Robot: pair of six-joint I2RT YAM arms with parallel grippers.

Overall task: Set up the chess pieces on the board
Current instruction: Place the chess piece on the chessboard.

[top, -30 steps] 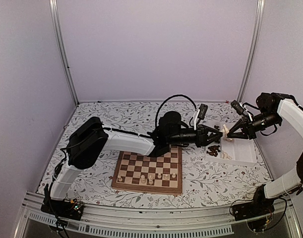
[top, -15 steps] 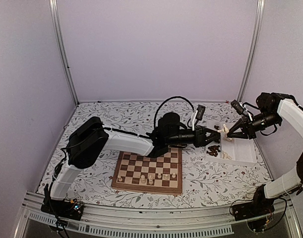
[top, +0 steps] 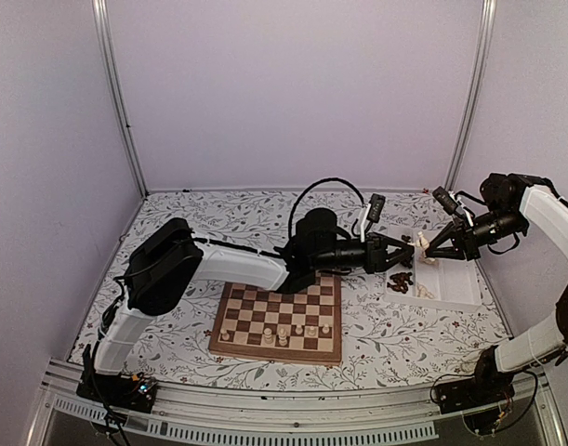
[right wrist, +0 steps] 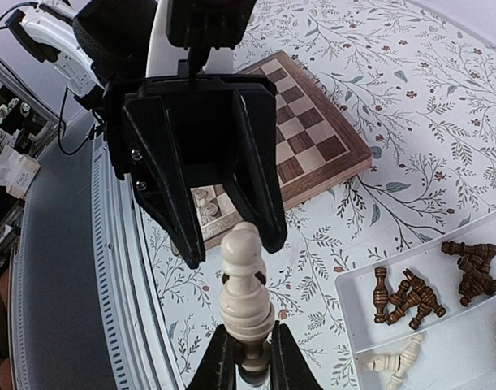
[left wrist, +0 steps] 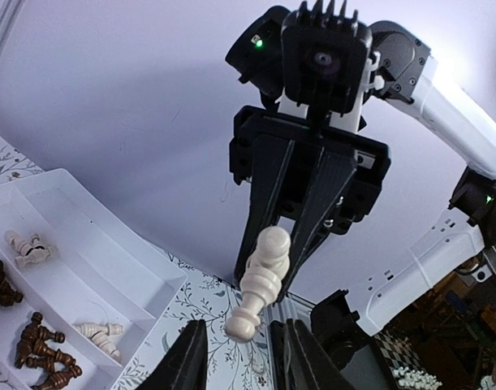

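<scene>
My right gripper (top: 425, 251) is shut on a pale cream chess piece (right wrist: 246, 292) and holds it in the air above the tray's left edge. The piece also shows in the left wrist view (left wrist: 260, 280). My left gripper (top: 400, 253) faces it, open, with its fingertips (right wrist: 191, 256) on either side of the piece's free end and not touching it. The board (top: 282, 321) lies below left. It carries several cream pieces (top: 284, 332) in its near rows. More dark pieces (right wrist: 402, 296) and cream pieces (left wrist: 93, 331) lie in the tray.
The white tray (top: 451, 279) lies on the flowered tablecloth right of the board, under both grippers. The left arm reaches across above the board's far edge. Enclosure walls and metal posts stand close behind and to the right.
My left gripper has drawn back slightly to the left. The right gripper and its cream piece have hardly moved.
</scene>
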